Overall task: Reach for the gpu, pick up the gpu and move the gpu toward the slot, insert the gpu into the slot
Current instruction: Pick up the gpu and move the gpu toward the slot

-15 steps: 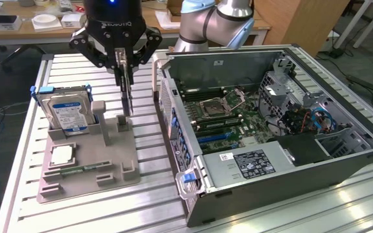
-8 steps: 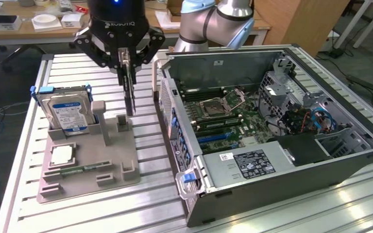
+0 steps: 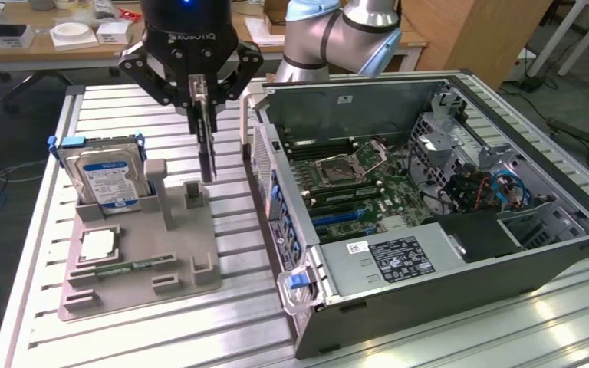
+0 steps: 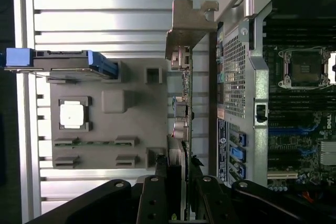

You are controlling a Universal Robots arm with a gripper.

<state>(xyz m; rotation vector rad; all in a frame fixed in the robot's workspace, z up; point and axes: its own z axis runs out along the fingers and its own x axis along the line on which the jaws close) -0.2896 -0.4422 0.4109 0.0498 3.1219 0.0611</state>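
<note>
Here, at the exterior view's left, a grey tray [image 3: 187, 261] is lying on the slatted table [image 3: 28, 230]. It is carrying an upright hard drive [image 3: 105, 172], a flat chip [image 3: 98, 245] and a memory stick [image 3: 131, 268]. Just right of the drive, the claw [image 3: 202, 96] is hanging over the tray and pinching the gpu [image 3: 206, 142] by its top edge. The card is hanging vertically, edge-on, with its lower end right at a tray post; whether they are touching, I cannot tell. In the wrist view the claw [image 4: 177, 177] is clamping the gpu [image 4: 185, 103] between tray and case. Further right, the open case [image 3: 540, 268] is lying on its side, showing the motherboard [image 3: 361, 192]. The blue slot [image 3: 339, 217] is sitting bare, well apart from the card.
</note>
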